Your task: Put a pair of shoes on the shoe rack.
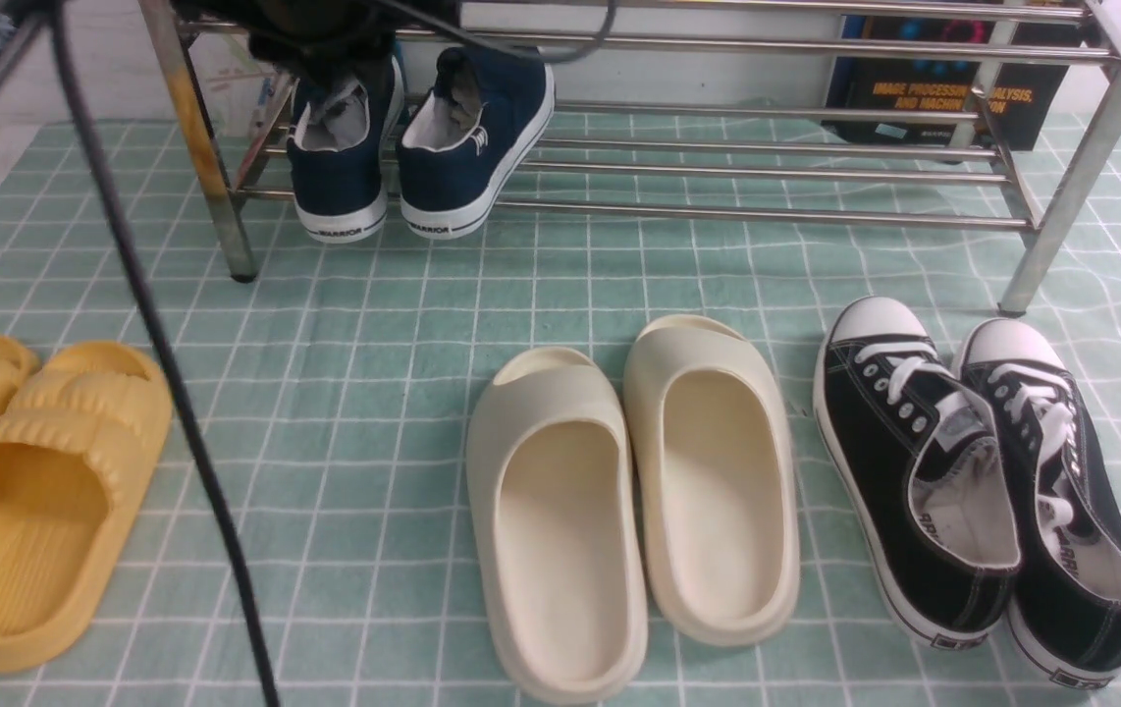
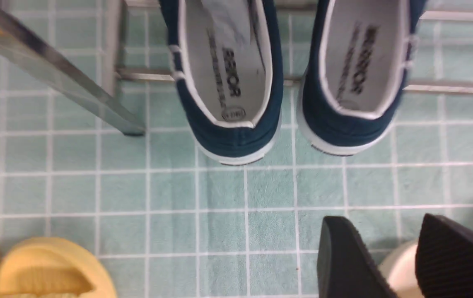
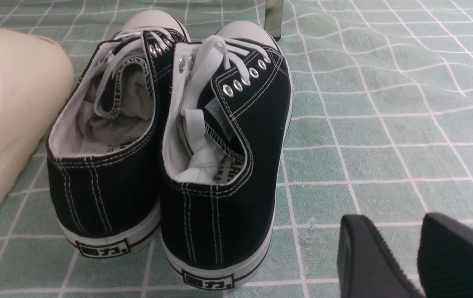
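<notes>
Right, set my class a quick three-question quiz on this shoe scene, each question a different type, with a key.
1. True or false: both navy shoes rest on the shoe rack.
2. Multiple choice: on the rack, they sit at A) the robot's left end, B) the middle, C) the robot's right end.
3. Fill in: the pair nearest the right gripper is the ____.

Key: 1 true; 2 A; 3 black lace-up sneakers.

Matte black jaws, ribbed inner faces, thick black cable (image 1: 174, 393)
</notes>
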You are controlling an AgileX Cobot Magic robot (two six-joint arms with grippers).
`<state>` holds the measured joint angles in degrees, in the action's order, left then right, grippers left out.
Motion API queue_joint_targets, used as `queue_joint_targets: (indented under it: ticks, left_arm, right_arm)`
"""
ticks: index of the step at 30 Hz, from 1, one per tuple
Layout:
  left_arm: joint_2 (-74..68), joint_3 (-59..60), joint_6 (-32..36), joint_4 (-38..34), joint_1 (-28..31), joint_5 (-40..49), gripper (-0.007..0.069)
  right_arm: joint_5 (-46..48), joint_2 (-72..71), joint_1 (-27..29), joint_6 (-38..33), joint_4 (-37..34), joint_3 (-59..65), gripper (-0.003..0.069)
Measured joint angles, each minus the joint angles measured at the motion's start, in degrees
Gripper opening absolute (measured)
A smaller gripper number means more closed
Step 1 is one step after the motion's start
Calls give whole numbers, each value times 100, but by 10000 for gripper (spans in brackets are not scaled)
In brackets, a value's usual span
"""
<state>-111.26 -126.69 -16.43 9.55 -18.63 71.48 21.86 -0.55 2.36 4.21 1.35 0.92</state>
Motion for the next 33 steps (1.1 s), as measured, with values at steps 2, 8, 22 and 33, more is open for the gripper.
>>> queue_joint_targets:
  ticks: [2,8,22,33]
  left_arm:
    - [655,153,65,-46,0,14,270]
    - [2312,1036,108,-82,0,14,218]
    - [6819,6697,-655,-145,0,-1012,93]
    - [8114,8047,-777,-288,0,-1498,-13]
  right_arm:
    - [0,0,0,0,0,0,239]
    - [0,0,0,0,0,0,239]
    - [0,0,0,0,0,0,239]
    - [0,0,0,0,0,0,239]
